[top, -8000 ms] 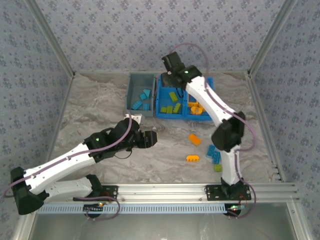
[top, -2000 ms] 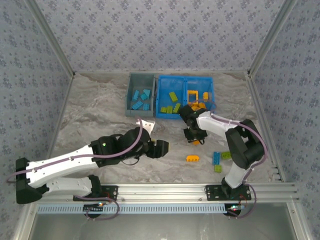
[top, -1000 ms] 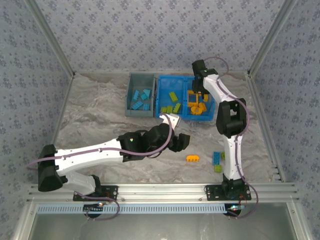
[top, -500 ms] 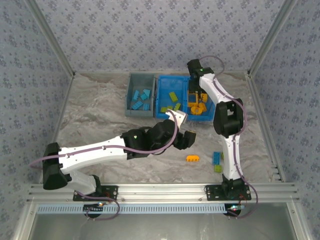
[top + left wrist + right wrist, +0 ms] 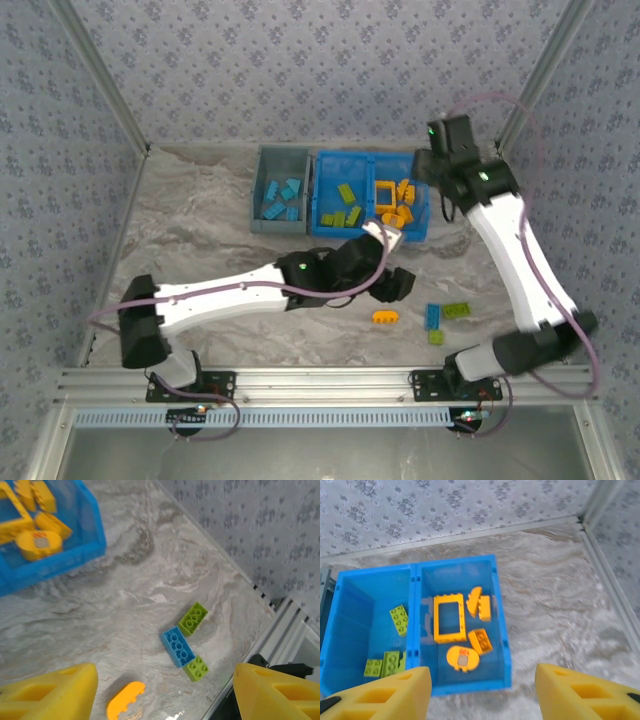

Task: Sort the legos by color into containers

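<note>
**Both grippers open above the lego sort**

My left gripper (image 5: pixel 165 680) hovered wide and empty over the marbled table (image 5: pixel 125 605). On it lay a small orange arched plastic brick (image 5: pixel 125 707) and a blue rectangular brick (image 5: pixel 178 646) flanked by two lime green bricks (image 5: pixel 193 618). My right gripper (image 5: pixel 482 680), less wide but also empty, hung above the bright blue two-compartment plastic bin (image 5: pixel 502 630). The open orange rectangular frame (image 5: pixel 437 620) sat in its right compartment.

My fingers (image 5: pixel 380 692) hang spread over the blue bin (image 5: pixel 455 562), lime bricks (image 5: pixel 398 618) in its left compartment, the orange frame (image 5: pixel 437 620) and orange pieces (image 5: pixel 481 641) in its right.
</note>
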Available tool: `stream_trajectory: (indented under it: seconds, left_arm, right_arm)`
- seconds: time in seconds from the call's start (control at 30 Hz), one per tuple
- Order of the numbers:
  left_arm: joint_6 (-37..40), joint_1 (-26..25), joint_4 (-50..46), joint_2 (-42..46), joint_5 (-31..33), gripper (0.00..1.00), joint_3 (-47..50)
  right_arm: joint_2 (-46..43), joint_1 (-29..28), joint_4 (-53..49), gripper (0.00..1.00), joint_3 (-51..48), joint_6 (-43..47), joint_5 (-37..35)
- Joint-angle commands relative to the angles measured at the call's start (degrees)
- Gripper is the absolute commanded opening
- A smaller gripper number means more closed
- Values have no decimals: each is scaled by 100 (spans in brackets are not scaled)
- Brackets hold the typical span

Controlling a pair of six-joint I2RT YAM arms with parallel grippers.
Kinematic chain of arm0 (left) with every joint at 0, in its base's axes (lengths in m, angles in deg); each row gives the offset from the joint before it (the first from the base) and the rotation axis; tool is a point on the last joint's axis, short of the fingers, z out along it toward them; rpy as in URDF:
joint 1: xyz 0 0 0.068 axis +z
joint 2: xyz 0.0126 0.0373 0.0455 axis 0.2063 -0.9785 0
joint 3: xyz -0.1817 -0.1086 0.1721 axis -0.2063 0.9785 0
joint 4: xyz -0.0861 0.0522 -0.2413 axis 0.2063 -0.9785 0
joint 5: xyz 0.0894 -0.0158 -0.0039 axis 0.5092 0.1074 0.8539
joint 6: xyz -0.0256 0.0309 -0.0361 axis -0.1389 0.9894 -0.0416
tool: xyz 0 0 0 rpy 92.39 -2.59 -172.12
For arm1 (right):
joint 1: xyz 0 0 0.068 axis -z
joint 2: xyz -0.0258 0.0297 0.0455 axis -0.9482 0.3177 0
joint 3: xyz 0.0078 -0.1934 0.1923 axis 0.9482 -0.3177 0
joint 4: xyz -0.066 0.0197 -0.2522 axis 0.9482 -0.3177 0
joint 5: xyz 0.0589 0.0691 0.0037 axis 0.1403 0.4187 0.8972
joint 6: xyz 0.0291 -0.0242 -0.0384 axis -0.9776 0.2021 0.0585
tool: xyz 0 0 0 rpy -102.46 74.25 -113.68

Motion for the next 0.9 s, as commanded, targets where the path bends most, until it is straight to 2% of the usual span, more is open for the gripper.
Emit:
stream_trajectory:
  seconds: [0.0, 0.2, 0.4, 0.6, 0.87]
  left_arm:
    - [78, 19, -581, -736, -643, 72, -725]
    - [-58, -50, -1711, -2516, -1114, 73, -2494]
    - [-132, -245, -2880, -4001, -1127, 73, -4337]
    - [-390, -250, -3175, -4768, -1177, 75, -5117]
    - [-477, -268, -3207, -5159, -1218, 71, -5345]
  right_arm:
    - [-798, 60, -908, 62, -630, -384, 57]
    - [-2424, 349, -1813, 68, -1001, -454, -51]
    - [-3571, 391, -1878, 75, -1433, -555, 53]
    - [-4494, 389, -1656, 77, -1707, -637, 153]
    - [-4561, 391, -1858, 76, -1645, -638, 190]
